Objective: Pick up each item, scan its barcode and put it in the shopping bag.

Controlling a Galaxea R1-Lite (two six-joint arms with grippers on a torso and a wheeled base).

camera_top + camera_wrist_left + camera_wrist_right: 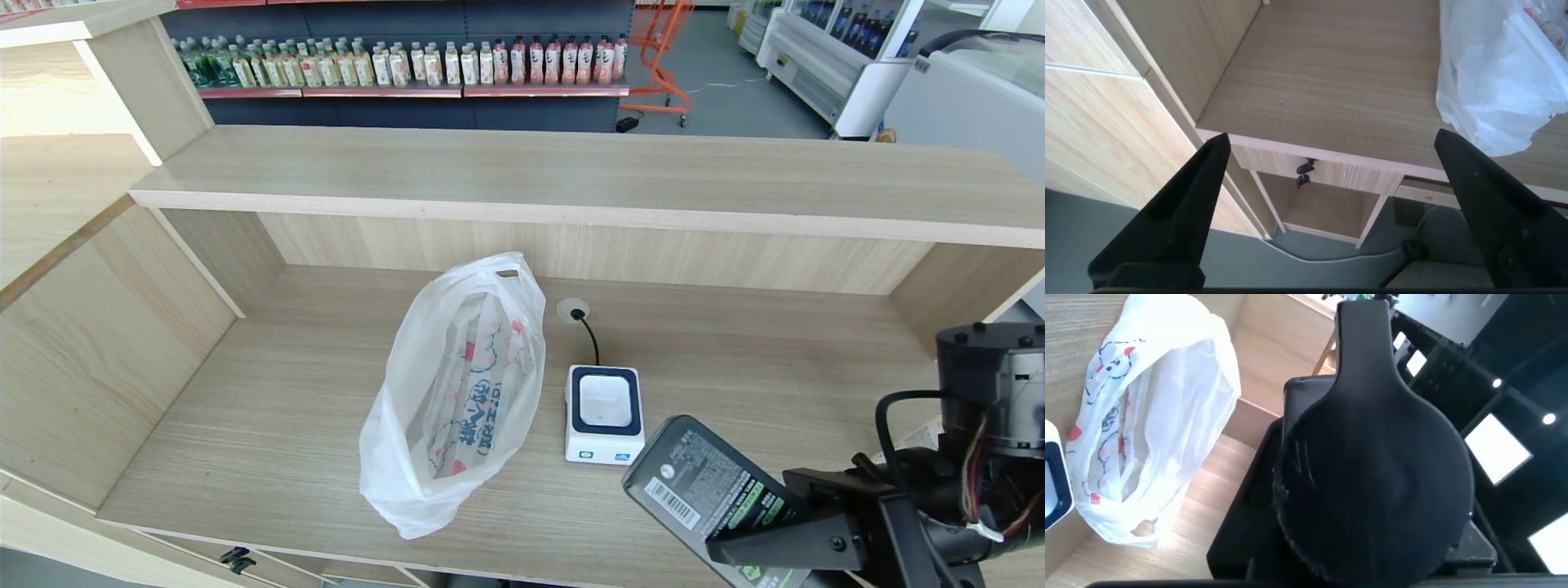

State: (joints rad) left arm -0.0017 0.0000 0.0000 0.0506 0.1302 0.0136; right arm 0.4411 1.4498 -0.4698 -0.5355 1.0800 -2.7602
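Head view: pinching one end of a dark grey pump bottle in the right hand (775, 527), barcode turned upward, near the scanner (605, 412), probably needing flipping toward its window; shopping bag (457, 392) lying open-mouthed on the bench (735, 351), ready for loading. Left wrist view: holding the left hand (1331, 140) spread wide and empty beyond the bench's front edge. Right wrist view: hovering over the bench front, shopping bag (1151, 441) lying close alongside.
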